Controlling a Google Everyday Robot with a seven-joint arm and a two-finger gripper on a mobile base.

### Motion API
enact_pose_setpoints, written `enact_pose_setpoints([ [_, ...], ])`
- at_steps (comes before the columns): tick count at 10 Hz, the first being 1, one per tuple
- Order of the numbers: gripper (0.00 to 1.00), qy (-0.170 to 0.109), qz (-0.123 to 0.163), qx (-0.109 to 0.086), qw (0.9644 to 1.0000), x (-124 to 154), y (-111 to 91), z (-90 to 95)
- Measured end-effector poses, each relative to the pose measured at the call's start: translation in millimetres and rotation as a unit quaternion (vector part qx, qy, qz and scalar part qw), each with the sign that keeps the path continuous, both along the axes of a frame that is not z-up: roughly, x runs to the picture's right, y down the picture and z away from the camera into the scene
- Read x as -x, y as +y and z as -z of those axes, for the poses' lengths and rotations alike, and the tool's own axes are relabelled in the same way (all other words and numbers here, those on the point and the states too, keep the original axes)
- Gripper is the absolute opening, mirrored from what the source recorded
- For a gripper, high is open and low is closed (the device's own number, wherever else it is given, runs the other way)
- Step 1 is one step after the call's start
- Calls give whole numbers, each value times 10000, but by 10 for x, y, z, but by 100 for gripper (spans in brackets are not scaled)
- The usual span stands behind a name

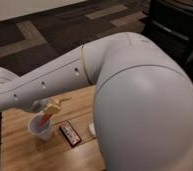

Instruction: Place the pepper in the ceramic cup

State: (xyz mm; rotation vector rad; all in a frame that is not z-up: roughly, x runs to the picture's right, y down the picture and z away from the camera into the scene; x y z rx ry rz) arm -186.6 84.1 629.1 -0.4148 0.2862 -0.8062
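Note:
The white ceramic cup (40, 129) stands on the left part of the wooden table (20, 155). My gripper (52, 106) hangs just above the cup's right rim, at the end of the long white arm (65, 80). It is shut on the slim orange-red pepper (46, 117). The pepper slants down from the fingers with its lower end inside the cup's mouth.
A flat red-and-black packet (70, 134) lies just right of the cup. A small white object (91, 129) peeks out beside it, partly behind the arm. The arm's big white body (145, 110) hides the right side of the table. Dark patterned carpet (50, 35) lies beyond.

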Motion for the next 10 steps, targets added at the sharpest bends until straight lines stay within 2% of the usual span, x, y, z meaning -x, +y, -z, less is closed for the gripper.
enact_pose_setpoints([
  [5, 0, -51, 337, -220, 9992, 251, -27, -16],
  [7, 0, -106, 473, -196, 9986, 356, 33, -27],
  [10, 0, -63, 476, -115, 9988, 332, 150, -80],
])
